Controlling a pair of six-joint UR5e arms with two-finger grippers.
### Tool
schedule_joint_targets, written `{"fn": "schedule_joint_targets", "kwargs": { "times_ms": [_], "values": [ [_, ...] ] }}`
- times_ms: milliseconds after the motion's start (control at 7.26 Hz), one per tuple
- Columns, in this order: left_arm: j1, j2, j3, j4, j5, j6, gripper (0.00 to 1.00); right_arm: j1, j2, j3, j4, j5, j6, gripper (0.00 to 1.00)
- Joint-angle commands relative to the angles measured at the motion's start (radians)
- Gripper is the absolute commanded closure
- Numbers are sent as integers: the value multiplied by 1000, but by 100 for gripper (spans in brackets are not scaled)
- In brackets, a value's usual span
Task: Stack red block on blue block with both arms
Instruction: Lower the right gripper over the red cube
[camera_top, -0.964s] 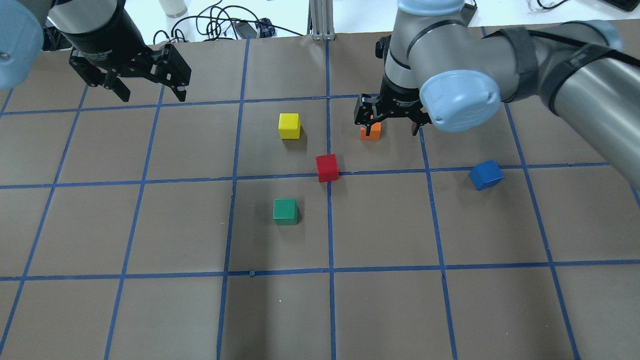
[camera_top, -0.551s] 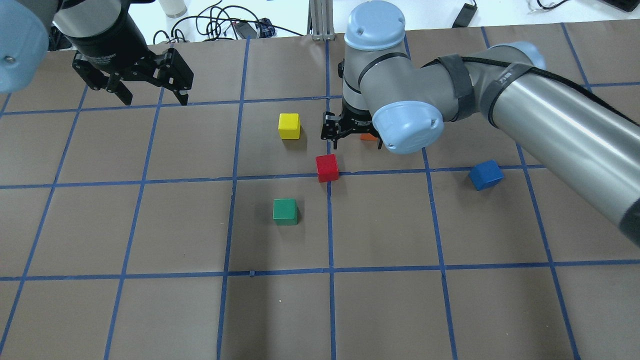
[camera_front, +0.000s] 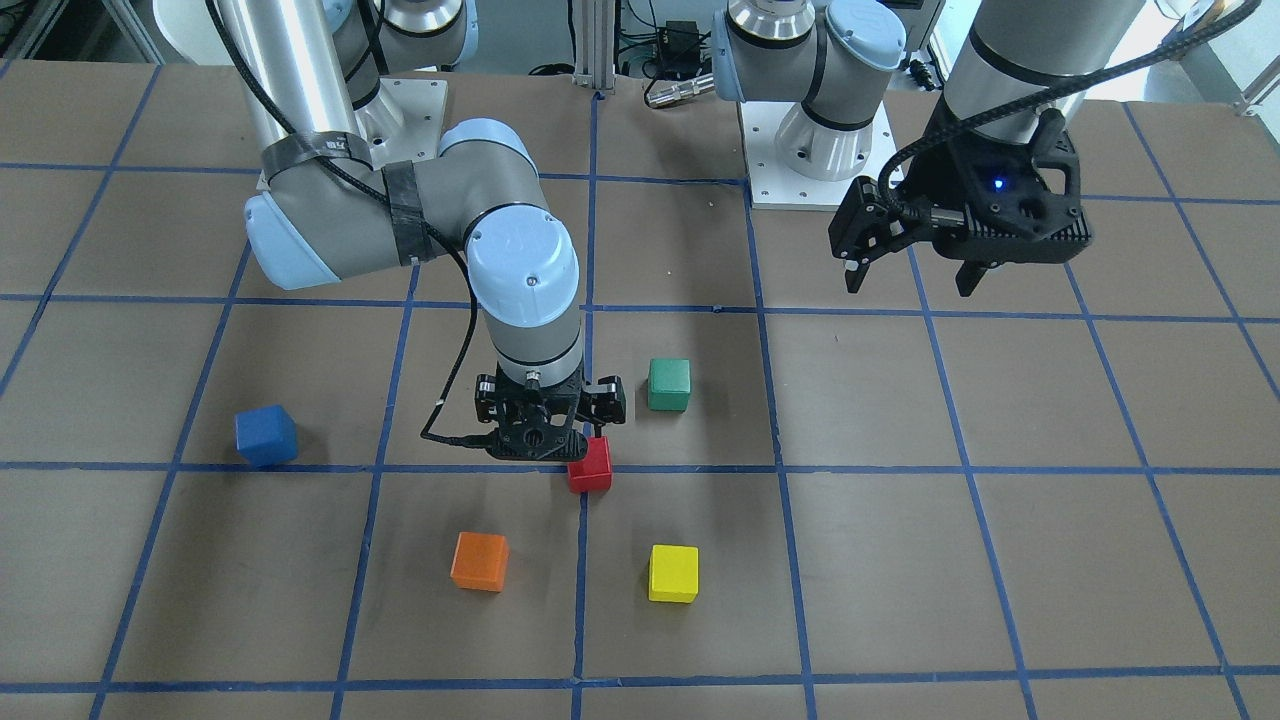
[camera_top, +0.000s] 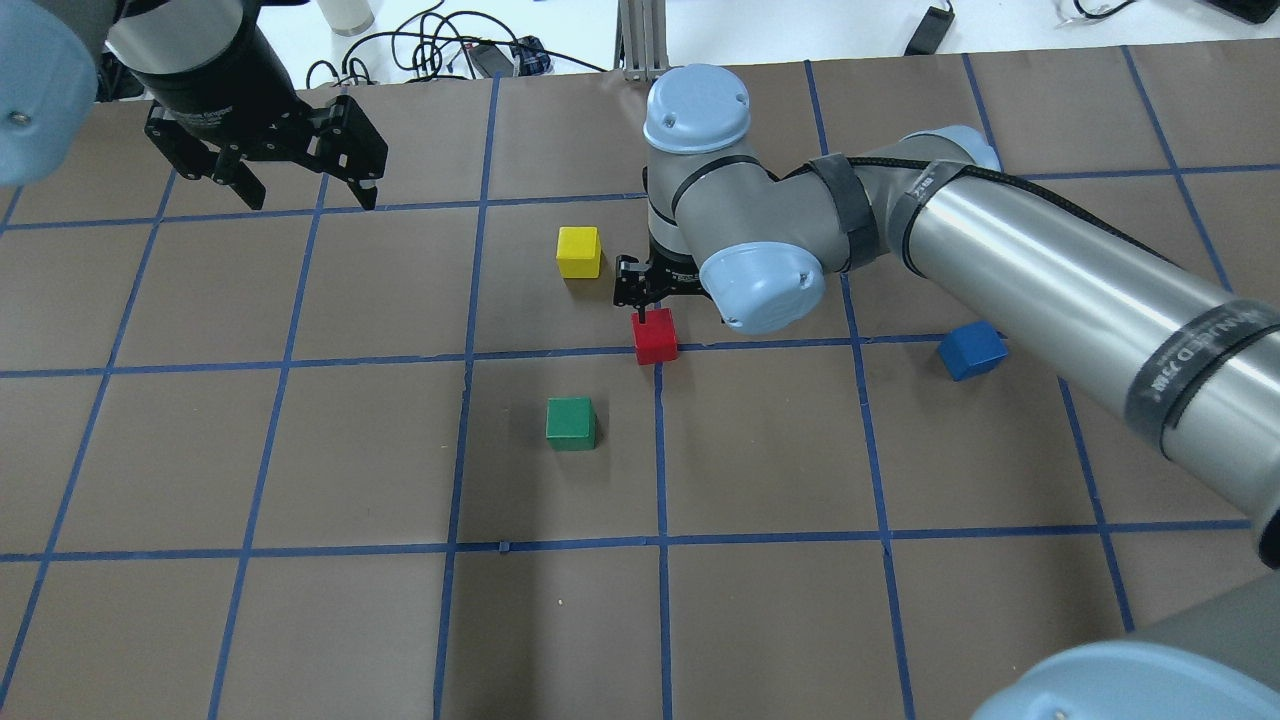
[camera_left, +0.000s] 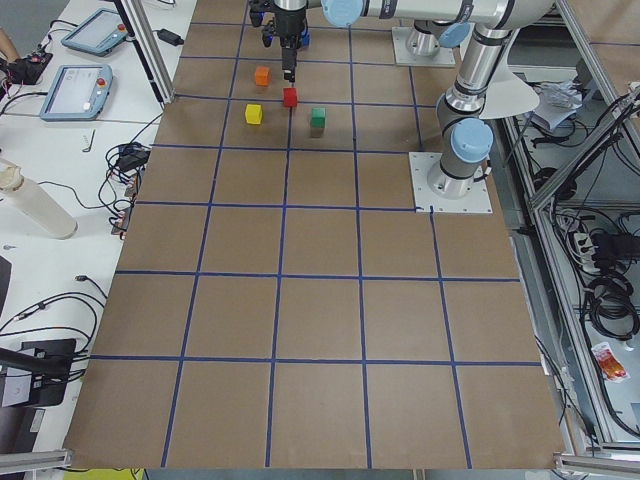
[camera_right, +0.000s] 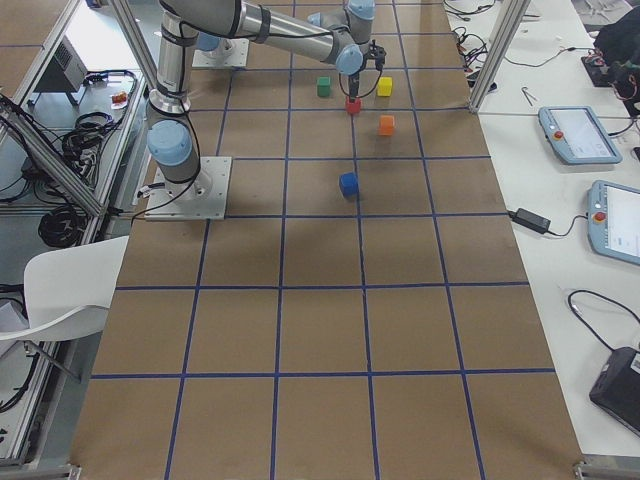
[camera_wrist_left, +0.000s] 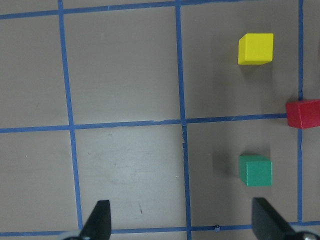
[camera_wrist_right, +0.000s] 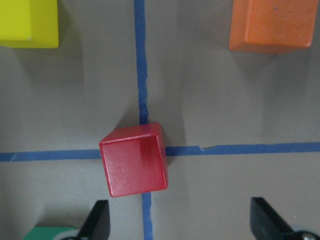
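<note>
The red block (camera_top: 655, 337) lies on a blue tape crossing mid-table. It also shows in the right wrist view (camera_wrist_right: 134, 159) and at the right edge of the left wrist view (camera_wrist_left: 303, 113). My right gripper (camera_top: 655, 300) is open and hovers just above the red block and slightly beyond it; in the right wrist view (camera_wrist_right: 180, 225) the block sits left of centre between the fingers. The blue block (camera_top: 972, 349) lies alone to the right, also seen in the front view (camera_front: 266, 436). My left gripper (camera_top: 300, 185) is open and empty, high at the far left.
A yellow cube (camera_top: 579, 251) lies just left of my right gripper, and a green cube (camera_top: 570, 423) lies nearer than the red block. An orange cube (camera_front: 479, 561) lies beyond the red block, hidden by my right arm in the overhead view. Cables lie past the table's far edge.
My right arm has swung left from over the orange cube to over the red block, gripper still open. The left arm has barely moved. No block has moved.
</note>
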Motion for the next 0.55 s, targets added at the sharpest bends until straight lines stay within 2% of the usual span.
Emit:
{"fn": "schedule_joint_targets", "kwargs": {
  "times_ms": [0, 413],
  "values": [
    [0, 0, -5, 6, 1, -1, 0, 18, 58, -1, -90, 2, 1, 0],
    [0, -3, -5, 9, -7, -1, 0, 29, 88, -1, -103, 16, -2, 0]
  ]
}}
